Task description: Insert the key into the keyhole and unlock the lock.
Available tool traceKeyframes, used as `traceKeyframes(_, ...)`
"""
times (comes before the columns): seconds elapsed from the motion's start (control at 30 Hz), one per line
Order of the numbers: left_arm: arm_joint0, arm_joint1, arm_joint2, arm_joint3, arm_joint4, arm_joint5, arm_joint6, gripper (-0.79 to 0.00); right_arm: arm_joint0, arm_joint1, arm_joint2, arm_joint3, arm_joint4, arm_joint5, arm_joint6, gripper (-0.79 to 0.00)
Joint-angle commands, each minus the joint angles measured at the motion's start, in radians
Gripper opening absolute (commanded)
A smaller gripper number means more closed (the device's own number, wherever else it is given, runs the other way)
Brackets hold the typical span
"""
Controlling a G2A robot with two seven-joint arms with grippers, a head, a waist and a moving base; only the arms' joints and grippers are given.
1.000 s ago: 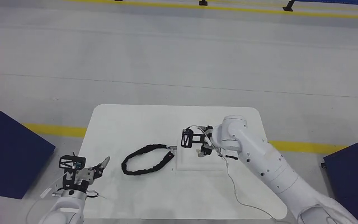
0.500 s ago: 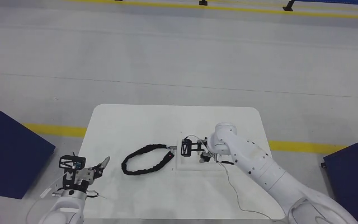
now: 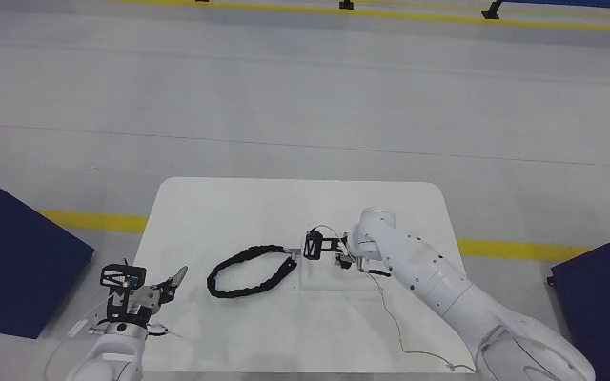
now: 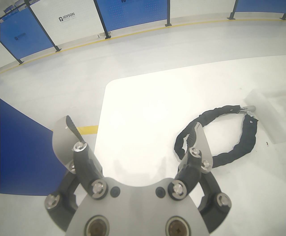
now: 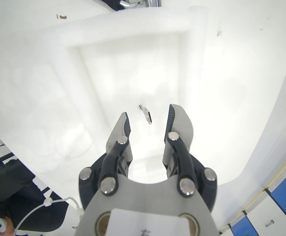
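Right wrist view: the right gripper [image 5: 148,112] hangs over a shallow rectangular recess in a white foam tray [image 5: 134,24], its 2 fingers spread apart and holding nothing. The key [image 5: 146,114] – small, metallic, seen nearly edge-on – lies on the floor of that recess, between the 2 fingertips and clear of both. Past the tray's far rim, the metal end of the lock [image 5: 152,2] and a bit of its black sleeve show at the frame's edge.

In the top view, the right arm bends in over the tray [image 3: 329,278], which sits near the middle of the white table [image 3: 238,200]. The chain lock [image 3: 250,270] lies in a loose loop just beside the tray, on the side toward the left arm; its chain is wrapped in black fabric, and its silver lock cylinder [image 3: 294,252] points at the tray's edge. Whether cylinder and tray touch I cannot tell.

The left gripper [image 3: 170,283] sits near the table's edge on its own side, well apart from the chain. In the left wrist view its fingers stand wide open and empty – the left gripper [image 4: 133,125] faces across bare tabletop, with the chain loop [image 4: 223,131] and the cylinder [image 4: 248,108] beyond 1 fingertip.
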Motion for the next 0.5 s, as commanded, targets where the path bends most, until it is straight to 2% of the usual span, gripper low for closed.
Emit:
traceKeyframes(0.0,0.000,0.000,0.000,0.000,0.000,0.000,0.000,0.000,0.002,-0.008,-0.003,0.021,0.009,0.000,-0.004,-0.462)
traceKeyframes(0.17,0.000,0.000,0.000,0.000,0.000,0.000,0.000,0.000,0.010,-0.028,-0.015,0.066,0.014,-0.016,-0.004,-0.520)
traceKeyframes(0.27,0.000,0.000,0.000,0.000,0.000,0.000,0.000,0.000,0.012,-0.036,-0.019,0.083,0.011,-0.019,-0.008,-0.622)
traceKeyframes(0.33,0.000,0.000,0.000,0.000,0.000,0.000,0.000,0.000,0.012,-0.040,-0.021,0.091,0.008,-0.023,-0.006,-0.656)
traceKeyframes(0.47,0.000,0.000,0.000,0.000,0.000,0.000,0.000,0.000,0.011,-0.047,-0.020,0.106,0.005,-0.026,-0.012,-0.690)
